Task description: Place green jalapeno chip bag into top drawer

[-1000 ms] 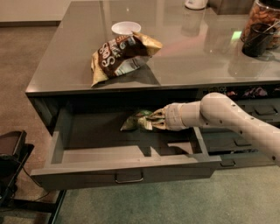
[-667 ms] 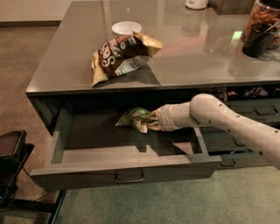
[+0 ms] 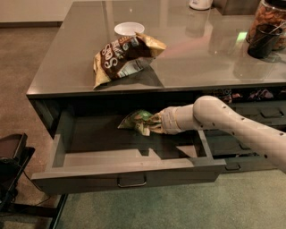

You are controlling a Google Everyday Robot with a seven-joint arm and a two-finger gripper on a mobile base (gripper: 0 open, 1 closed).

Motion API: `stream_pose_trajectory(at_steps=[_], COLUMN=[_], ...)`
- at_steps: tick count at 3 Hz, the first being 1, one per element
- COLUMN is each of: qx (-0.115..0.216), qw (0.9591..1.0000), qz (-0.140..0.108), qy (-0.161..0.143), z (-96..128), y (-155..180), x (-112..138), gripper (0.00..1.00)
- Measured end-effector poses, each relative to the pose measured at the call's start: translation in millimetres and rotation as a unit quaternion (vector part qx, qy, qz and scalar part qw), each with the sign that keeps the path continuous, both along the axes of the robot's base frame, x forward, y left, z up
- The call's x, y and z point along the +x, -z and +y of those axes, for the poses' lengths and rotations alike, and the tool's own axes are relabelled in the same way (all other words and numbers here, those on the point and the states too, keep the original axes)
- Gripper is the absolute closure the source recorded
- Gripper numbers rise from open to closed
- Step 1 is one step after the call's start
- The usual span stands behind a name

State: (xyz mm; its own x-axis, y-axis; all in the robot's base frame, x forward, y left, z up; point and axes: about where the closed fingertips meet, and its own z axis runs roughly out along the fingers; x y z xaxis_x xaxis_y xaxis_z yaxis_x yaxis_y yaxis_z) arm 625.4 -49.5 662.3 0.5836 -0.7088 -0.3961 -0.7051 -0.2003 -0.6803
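The claw [image 3: 155, 125] sits inside the pulled-out, wide shallow grey-green top drawer [image 3: 178, 172], at the end of the pale beige arm [image 3: 223, 120] that reaches in from the right over the drawer's right wall. It is opening around one bunched end of the small crumpled light-green foil chip bag [image 3: 135, 120], and the bag's gathered edge hides most of the tips. The rest of the bag sticks out to the left of the claw, tilted, over the rear middle of the drawer floor and just under the overhanging edge of the tabletop [image 3: 201, 67]. I cannot tell whether the bag's lower edge touches the floor or hangs just above it.

The drawer stands well open, with its flat front toward the camera and a small metal bar handle [image 3: 132, 182] at the middle. Apart from the bag and the claw, only the dark floor shows inside it.

On the glossy grey tabletop lies a larger brown-and-gold chip bag [image 3: 123, 54], slumped on its side near the front left. A white round bowl [image 3: 129, 28] stands just behind it, touching or nearly so. At the far right stands a dark cup [image 3: 262, 41] beside a clear jar with brownish contents [image 3: 269, 13]. Narrower stacked drawers [image 3: 263, 112] fill the cabinet face to the right of the open one.
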Motion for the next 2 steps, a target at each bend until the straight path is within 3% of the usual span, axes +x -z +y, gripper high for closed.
stream_pose_trajectory(at_steps=[2], qx=[0.000], qw=[1.0000], qz=[0.000], qy=[0.000], z=[0.1], y=[0.0], x=[0.0], gripper=[0.11])
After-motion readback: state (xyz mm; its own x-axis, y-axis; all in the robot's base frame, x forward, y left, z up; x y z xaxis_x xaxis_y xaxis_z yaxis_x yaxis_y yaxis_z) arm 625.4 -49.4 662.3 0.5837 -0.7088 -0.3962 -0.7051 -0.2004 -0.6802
